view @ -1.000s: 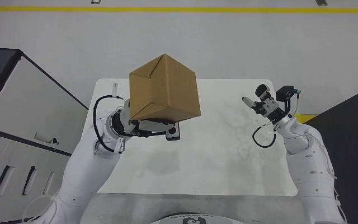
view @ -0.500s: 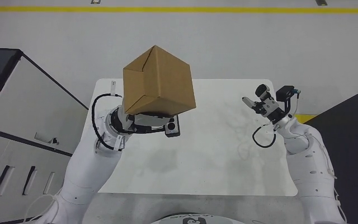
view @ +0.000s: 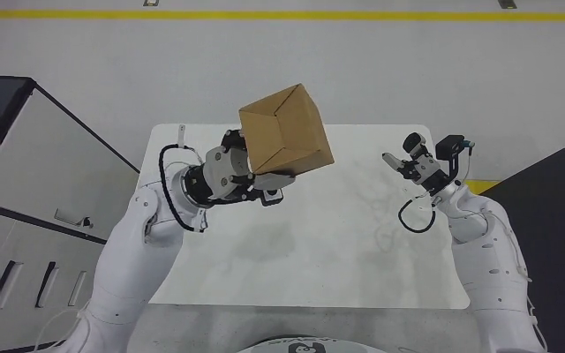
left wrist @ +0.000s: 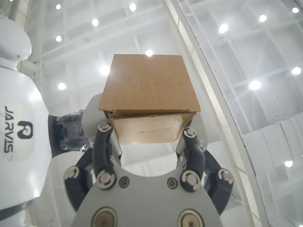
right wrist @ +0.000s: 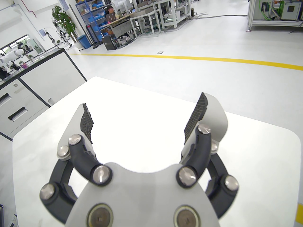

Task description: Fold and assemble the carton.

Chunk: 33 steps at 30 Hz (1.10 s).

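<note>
Clamping the near end of the carton (left wrist: 148, 88) between both fingers, my left end effector (left wrist: 148, 131) holds the closed brown box off the worktop (view: 353, 247), tilted, over the middle of its far portion. My right end effector (right wrist: 144, 116) hangs over the worktop's right side, spread wide and gripping nothing, well apart from the carton.

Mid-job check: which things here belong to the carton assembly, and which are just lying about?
In the job: carton, gripped by the left hand; right hand, open above the table.
Just about: grey cabinet; yellow floor line.
</note>
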### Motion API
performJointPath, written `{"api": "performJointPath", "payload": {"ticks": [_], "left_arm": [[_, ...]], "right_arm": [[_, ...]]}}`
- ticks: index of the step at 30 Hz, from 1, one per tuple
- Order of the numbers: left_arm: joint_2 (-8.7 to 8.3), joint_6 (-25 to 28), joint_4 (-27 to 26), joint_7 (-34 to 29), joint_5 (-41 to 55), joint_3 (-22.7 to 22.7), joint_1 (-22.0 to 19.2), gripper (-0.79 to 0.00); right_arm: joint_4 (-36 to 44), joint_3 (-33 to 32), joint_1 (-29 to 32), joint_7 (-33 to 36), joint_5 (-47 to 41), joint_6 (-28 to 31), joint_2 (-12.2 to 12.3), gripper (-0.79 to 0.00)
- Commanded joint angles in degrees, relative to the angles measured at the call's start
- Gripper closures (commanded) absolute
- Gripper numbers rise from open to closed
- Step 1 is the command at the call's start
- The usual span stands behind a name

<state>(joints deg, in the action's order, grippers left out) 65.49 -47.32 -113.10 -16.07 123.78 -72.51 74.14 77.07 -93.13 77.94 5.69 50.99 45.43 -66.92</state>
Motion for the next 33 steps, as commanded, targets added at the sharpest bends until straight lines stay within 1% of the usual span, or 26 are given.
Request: {"api": "performJointPath", "payload": {"ticks": [1, 7, 9, 11, 13, 14, 16, 17, 20, 23, 24, 32, 33], "left_arm": [[-0.08, 0.8, -1.2, 2.0, -0.8, -0.5, 0.0, 0.0], [-0.08, 0.8, -1.2, 2.0, -0.8, -0.5, 0.0, 0.0], [-0.13, 1.3, -2.3, 3.8, -3.0, -0.4, -0.2, 0.0], [-0.06, 2.4, -3.1, 6.0, -2.6, 0.5, -0.1, 0.0], [0.0, 4.0, -4.6, 10.2, -2.3, 1.2, -1.3, 0.0], [-0.01, 5.4, -4.6, 13.7, -1.6, 1.6, -1.8, 0.0], [-0.01, 7.0, -7.0, 20.3, -1.8, 2.3, -3.9, 0.0], [-0.04, 8.1, -7.4, 24.2, -1.5, 2.8, -4.5, 0.0], [-0.02, 10.7, -10.2, 33.6, 0.8, 3.9, -7.0, 0.0], [-0.08, 12.7, -13.1, 41.8, 2.8, 4.6, -9.4, 0.0], [-0.1, 12.7, -13.9, 43.2, 2.8, 4.6, -10.1, 0.0], [-0.1, 12.7, -13.9, 43.2, 2.8, 4.6, -10.1, 0.0], [-0.2, 12.0, -14.6, 44.5, 0.7, 4.9, -10.1, 0.0]], "right_arm": [[0.0, 0.0, 0.0, 0.0, 0.0, 0.0, 0.0, -0.785], [0.0, 0.0, 0.0, 0.0, 0.0, 0.0, 0.0, -0.785], [0.0, 0.0, 0.0, 0.0, 0.0, 0.0, 0.0, -0.785], [0.0, 0.0, 0.0, 0.0, 0.0, 0.0, 0.0, -0.785], [0.0, 0.0, 0.0, 0.0, 0.0, 0.0, 0.0, -0.785], [0.0, 0.0, 0.0, 0.0, 0.0, 0.0, 0.0, -0.785], [0.0, 0.0, 0.0, 0.0, 0.0, 0.0, 0.0, -0.785], [0.0, 0.0, 0.0, 0.0, 0.0, 0.0, 0.0, -0.785], [0.0, 0.0, 0.0, 0.0, 0.0, 0.0, 0.0, -0.785], [0.0, 0.0, 0.0, 0.0, 0.0, 0.0, 0.0, -0.785], [0.0, 0.0, 0.0, 0.0, 0.0, 0.0, 0.0, -0.785], [0.0, 0.0, 0.0, 0.0, 0.0, 0.0, 0.0, -0.785], [0.0, 0.0, 0.0, 0.0, 0.0, 0.0, 0.0, -0.785]]}}
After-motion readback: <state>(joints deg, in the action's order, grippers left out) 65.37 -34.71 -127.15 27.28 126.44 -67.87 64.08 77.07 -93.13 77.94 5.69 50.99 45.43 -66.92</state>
